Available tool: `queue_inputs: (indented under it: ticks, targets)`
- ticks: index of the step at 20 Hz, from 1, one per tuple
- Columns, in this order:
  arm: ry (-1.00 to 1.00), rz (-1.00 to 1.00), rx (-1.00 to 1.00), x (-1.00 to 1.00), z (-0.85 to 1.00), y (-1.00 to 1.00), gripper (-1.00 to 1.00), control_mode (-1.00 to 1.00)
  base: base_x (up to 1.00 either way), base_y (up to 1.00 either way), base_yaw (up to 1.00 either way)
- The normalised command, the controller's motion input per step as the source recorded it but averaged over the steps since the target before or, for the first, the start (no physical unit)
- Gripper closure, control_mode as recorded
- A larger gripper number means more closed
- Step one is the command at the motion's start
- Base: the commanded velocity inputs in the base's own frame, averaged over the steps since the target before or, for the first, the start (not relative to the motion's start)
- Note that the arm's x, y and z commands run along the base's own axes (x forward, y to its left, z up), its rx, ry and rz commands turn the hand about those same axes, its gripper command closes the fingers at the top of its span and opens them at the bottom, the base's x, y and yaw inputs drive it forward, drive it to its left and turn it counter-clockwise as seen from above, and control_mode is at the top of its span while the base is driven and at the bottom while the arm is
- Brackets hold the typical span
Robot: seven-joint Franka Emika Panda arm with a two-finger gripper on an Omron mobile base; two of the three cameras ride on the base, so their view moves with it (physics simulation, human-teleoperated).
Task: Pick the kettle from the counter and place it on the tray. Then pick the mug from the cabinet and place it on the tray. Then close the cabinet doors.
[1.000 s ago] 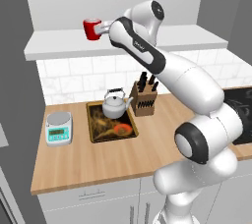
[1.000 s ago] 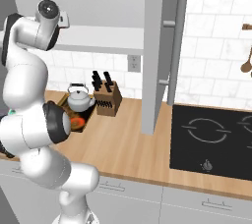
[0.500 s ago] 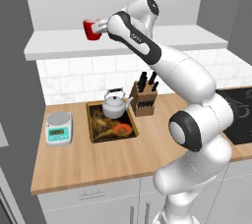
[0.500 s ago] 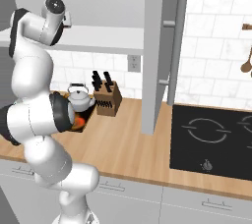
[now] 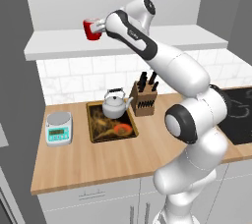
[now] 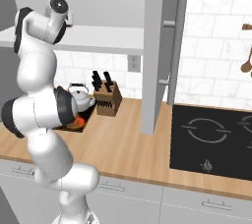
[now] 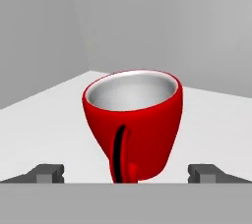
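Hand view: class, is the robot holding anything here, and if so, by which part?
Nothing is held. The gripper is open, its fingers standing apart on either side of the red mug, which sits on the cabinet shelf.

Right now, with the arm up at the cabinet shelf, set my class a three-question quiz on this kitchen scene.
1. True or false: the kettle already stands on the tray.
2. Multiple choice: the mug is (A) on the counter, (B) on the cabinet shelf, (C) on the tray.
3. Fill in: the gripper fingers stand ____ on either side of the mug.

Key: 1 true; 2 B; 3 open.
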Motion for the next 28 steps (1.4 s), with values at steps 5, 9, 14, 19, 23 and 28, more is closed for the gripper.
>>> queue_inputs:
  ticks: [5, 9, 14, 19, 23, 28]
  targets:
    - [-0.02, 0.0, -0.01, 0.17, -0.01, 0.0, -1.0, -1.0, 0.0, 0.0, 0.0]
    - [-0.03, 0.0, -0.01, 0.05, 0.0, 0.02, -1.0, -1.0, 0.0, 0.0, 0.0]
    - [-0.04, 0.0, -0.02, 0.03, -0.01, 0.05, -1.0, -1.0, 0.0, 0.0, 0.0]
    - [-0.06, 0.0, -0.03, 0.0, -0.03, 0.08, 1.0, -1.0, 0.0, 0.0, 0.0]
    - [-0.06, 0.0, -0.03, 0.0, -0.03, 0.0, 1.0, -1.0, 0.0, 0.0, 0.0]
    - [-0.04, 0.0, 0.0, 0.0, -0.01, 0.0, 1.0, -1.0, 0.0, 0.0, 0.0]
